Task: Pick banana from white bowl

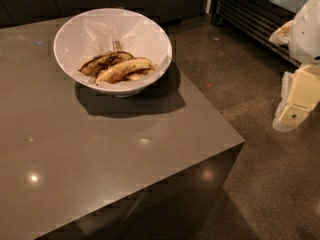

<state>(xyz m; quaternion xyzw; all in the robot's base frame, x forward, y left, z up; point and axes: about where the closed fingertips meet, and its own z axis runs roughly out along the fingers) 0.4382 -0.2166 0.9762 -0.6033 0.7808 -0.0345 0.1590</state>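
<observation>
The grey worktop (75, 164) filled the left of the view. The white bowl (95, 31) stood on it toward the far side. Two fruits lay touching in the bowl's bottom: a darker, black-streaked banana (104, 61) to the left and behind, and the banana (125, 69), paler yellow with brown speckles, in front and reaching right. Further right came the dark floor (235, 84), then the claw (295, 104) at the right edge, off the worktop and well apart from the bowl. It was wide open.

The step in hand looked like the approach. To do it well, the claw would probably need to come in above the rim and descend over the paler fruit's middle. It should span that fruit crosswise, clear of the darker neighbour and the flaring wall, and squeeze gently, since the fruit looked soft.
</observation>
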